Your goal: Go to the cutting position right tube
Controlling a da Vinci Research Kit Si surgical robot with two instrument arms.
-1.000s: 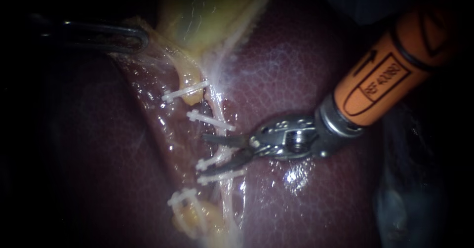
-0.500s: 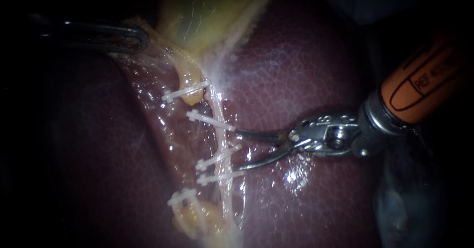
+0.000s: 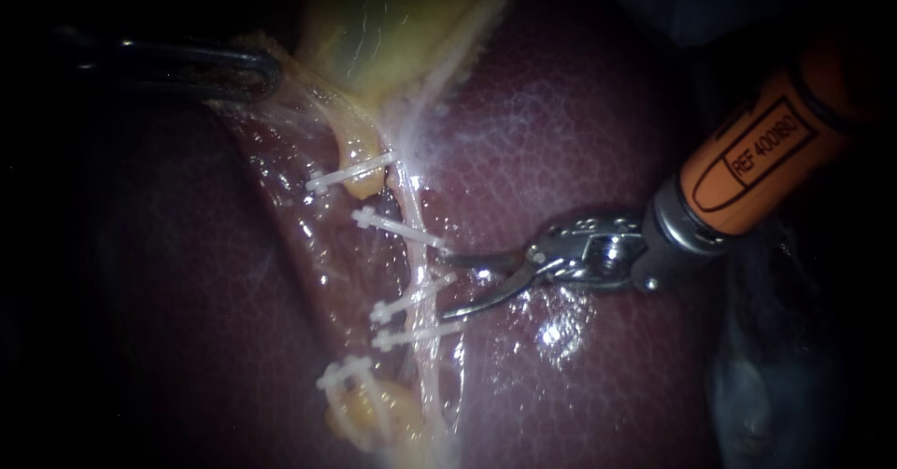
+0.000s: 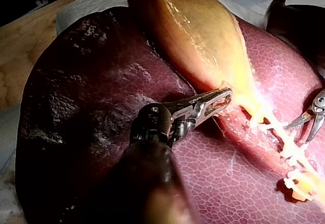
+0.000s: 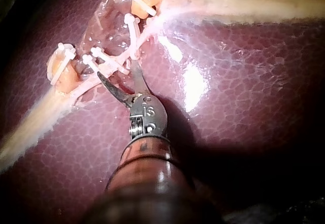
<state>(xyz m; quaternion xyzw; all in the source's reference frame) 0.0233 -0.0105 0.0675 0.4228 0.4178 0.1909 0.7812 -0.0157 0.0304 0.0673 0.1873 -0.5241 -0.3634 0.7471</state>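
Right instrument (image 3: 441, 287): hand spread, tips just right of the right tube (image 3: 430, 362), level with the gap between its middle clips (image 3: 397, 229). Left instrument (image 4: 222, 98): hand pinching the gallbladder (image 4: 198, 31) edge.

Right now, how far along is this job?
Done: white clips sit across the tube. In hand: the right instrument's open jaws reach the tube between clips, while the left instrument holds the gallbladder. Left: the tube looks uncut.
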